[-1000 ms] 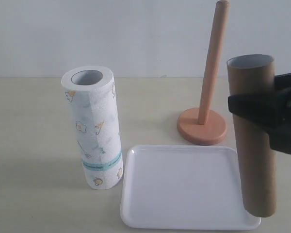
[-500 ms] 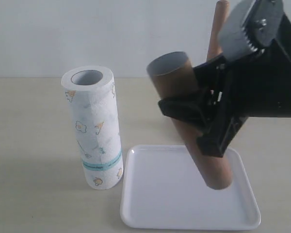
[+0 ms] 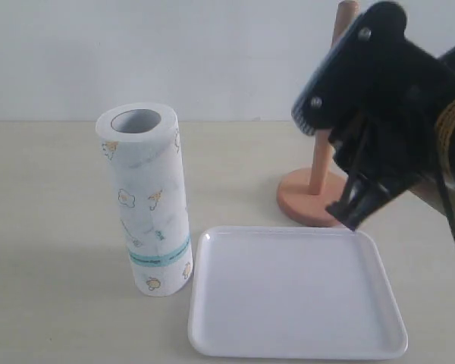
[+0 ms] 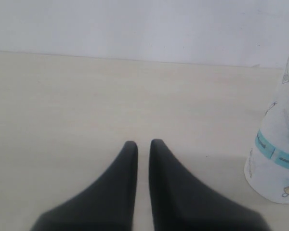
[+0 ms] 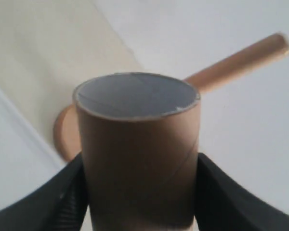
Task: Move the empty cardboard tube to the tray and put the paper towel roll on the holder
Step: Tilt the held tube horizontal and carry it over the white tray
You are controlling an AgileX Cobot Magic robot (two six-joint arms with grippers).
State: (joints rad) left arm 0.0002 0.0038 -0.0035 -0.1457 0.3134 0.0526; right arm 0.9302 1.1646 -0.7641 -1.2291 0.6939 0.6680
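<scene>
In the right wrist view my right gripper (image 5: 137,192) is shut on the empty cardboard tube (image 5: 137,144), one black finger on each side, and the tube's open end faces the camera. Behind the tube lie the holder's pole (image 5: 241,57) and its disc base (image 5: 62,134). In the exterior view the right arm (image 3: 379,91) hangs above the far right corner of the white tray (image 3: 288,334) and hides most of the tube and part of the holder (image 3: 307,199). The tray is bare. The paper towel roll (image 3: 145,201) stands upright left of the tray. My left gripper (image 4: 143,143) is shut on nothing, low over the table, with the roll (image 4: 279,159) off to one side.
A pale wall runs along the back of the beige table (image 3: 45,227). The holder stands just behind the tray's far right corner, close under the right arm.
The right gripper has tilted the tube from upright at the tray's right edge and moved left and back. The arm now hides the tube in the exterior view. Roll, tray and holder have not moved.
</scene>
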